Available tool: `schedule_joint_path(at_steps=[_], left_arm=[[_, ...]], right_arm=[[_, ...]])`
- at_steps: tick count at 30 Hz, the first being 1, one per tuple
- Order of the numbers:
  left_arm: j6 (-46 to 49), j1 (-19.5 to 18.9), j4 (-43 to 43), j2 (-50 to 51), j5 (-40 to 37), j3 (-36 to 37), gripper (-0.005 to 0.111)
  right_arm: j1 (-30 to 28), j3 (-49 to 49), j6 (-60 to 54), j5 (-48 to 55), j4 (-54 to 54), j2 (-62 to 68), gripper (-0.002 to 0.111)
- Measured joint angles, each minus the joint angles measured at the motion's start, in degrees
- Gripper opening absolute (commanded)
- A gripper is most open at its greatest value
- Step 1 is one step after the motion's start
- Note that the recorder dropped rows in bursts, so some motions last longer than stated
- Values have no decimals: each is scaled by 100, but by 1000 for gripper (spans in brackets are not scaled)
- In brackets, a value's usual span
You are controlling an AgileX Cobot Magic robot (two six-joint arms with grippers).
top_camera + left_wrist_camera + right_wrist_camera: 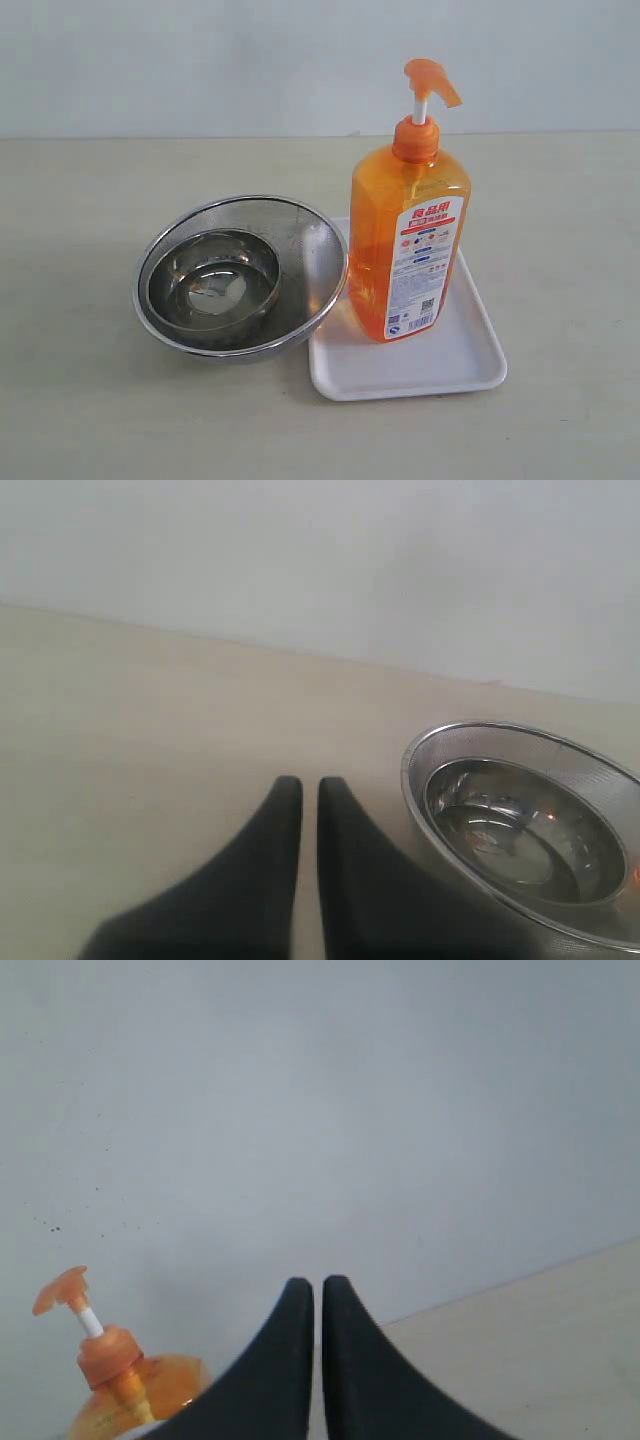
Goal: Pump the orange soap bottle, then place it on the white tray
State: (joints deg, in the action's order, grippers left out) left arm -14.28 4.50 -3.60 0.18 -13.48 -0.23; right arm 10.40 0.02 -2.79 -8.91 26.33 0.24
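The tall, translucent orange soap bottle (408, 240), pump head raised on its white stem, stands upright on the middle of the shallow white tray (450, 365), which lies flat on the desk (560, 200).

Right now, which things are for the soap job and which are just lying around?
For the job:
orange soap bottle
white tray

Just lying around:
steel mesh strainer
small steel bowl sitting inside it
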Motion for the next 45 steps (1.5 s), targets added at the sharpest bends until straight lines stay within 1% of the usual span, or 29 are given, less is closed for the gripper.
schedule_joint_path(at_steps=[10,14,17,20,24,27,30,31,32,34,35,38,39,40,42,43,45], left_arm=[[0,0,0,0,0,0,6],[0,0,0,0,0,0,6],[0,0,0,0,0,0,6],[0,0,0,0,0,0,6],[10,0,0,0,0,0,6],[10,0,0,0,0,0,6],[10,0,0,0,0,0,6],[10,0,0,0,0,0,6],[10,0,0,0,0,0,6],[10,0,0,0,0,0,6],[10,0,0,0,0,0,6],[10,0,0,0,0,0,6],[10,0,0,0,0,0,6],[10,0,0,0,0,0,6],[10,0,0,0,0,0,6],[10,0,0,0,0,0,6],[21,0,0,0,0,0,6]], right_arm=[[0,-24,456,11,-64,0,0],[0,-623,502,239,-623,0,0],[41,-1150,620,384,-777,125,0],[192,-1560,631,580,-810,533,0],[558,-1890,461,706,-821,1420,0],[930,-2015,225,643,-830,2338,0],[1472,-2038,-150,324,-870,3285,0],[1699,-2038,-293,122,-870,3617,2],[1933,-2038,-425,-119,-879,3929,5],[2374,-2038,-597,-624,-893,4493,15],[2558,-2038,-636,-806,-893,4681,22],[2885,-2038,-722,-1410,-920,5220,50],[2929,-2038,-722,-1553,-920,5336,64],[2961,-2038,-722,-1741,-920,5493,72],[2989,-2038,-762,-1962,-946,5674,85],[3004,-2038,-761,-2087,-978,5782,88],[3011,-2038,-765,-2324,-1030,6006,87]])
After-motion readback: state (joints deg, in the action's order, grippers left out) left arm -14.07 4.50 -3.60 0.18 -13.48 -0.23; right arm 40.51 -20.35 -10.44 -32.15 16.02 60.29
